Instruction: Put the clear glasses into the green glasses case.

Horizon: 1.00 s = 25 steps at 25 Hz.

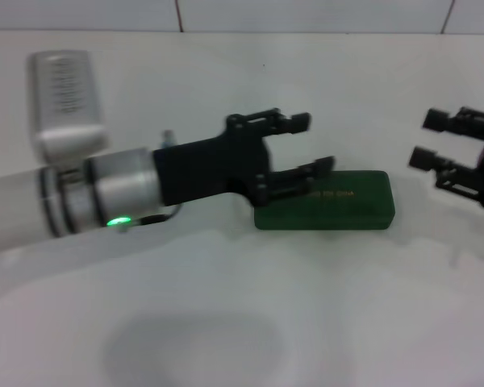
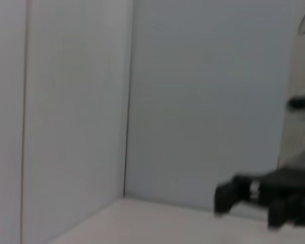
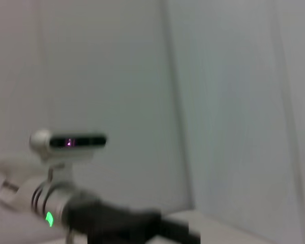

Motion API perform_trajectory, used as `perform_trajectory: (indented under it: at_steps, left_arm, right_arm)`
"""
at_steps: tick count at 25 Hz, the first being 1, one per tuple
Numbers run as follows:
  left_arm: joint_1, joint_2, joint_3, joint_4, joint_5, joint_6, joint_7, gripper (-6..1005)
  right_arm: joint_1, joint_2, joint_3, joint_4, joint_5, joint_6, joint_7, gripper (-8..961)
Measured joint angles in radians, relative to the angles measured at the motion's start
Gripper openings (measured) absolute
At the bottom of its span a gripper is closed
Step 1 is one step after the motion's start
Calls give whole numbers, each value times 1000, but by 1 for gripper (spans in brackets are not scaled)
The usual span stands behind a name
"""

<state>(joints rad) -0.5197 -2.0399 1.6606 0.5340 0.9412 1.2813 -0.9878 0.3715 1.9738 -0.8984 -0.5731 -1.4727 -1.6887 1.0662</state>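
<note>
green glasses case closed, under left claw

Probably a lab: bare white table, tiled wall.

The left pincer overhangs the closed green glasses case; the case's right side stands unobstructed.

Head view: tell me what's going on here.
The left hand is open and reaches over the left end of the green glasses case, which lies shut on the white table. One of its fingers is in front of the case's lid; it does not touch it. The right hand is open too, off to the case's right and apart from it. No clear glasses show in any view, so they may already be inside the case.
</note>
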Motion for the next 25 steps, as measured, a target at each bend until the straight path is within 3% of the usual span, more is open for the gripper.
perform_trajectory:
  at_steps: [2, 5, 9, 12, 17, 21, 25]
  left_arm:
    - [49, 16, -26, 40, 1, 42, -2, 688]
    - [102, 23, -88, 52, 29, 113, 27, 698]
    - [146, 23, -146, 58, 88, 195, 63, 817]
    - [178, 15, -186, 52, 112, 242, 106, 878]
    - [242, -25, -244, 48, 125, 268, 223, 888]
    - [244, -26, -244, 43, 128, 272, 245, 888]
    - [243, -23, -242, 41, 130, 276, 252, 888]
  right_arm:
    - [35, 7, -1, 1, -42, 0, 2, 598]
    - [66, 14, -4, 1, -71, 3, 1, 638]
    - [102, 14, -40, 0, -107, 3, -10, 708]
    - [126, 14, -70, -3, -126, 18, -24, 764]
    - [135, 25, -76, 4, -131, 19, -58, 859]
    - [123, 41, -80, 4, -132, 21, -109, 886]
    - [123, 41, -84, 4, -132, 21, -110, 886]
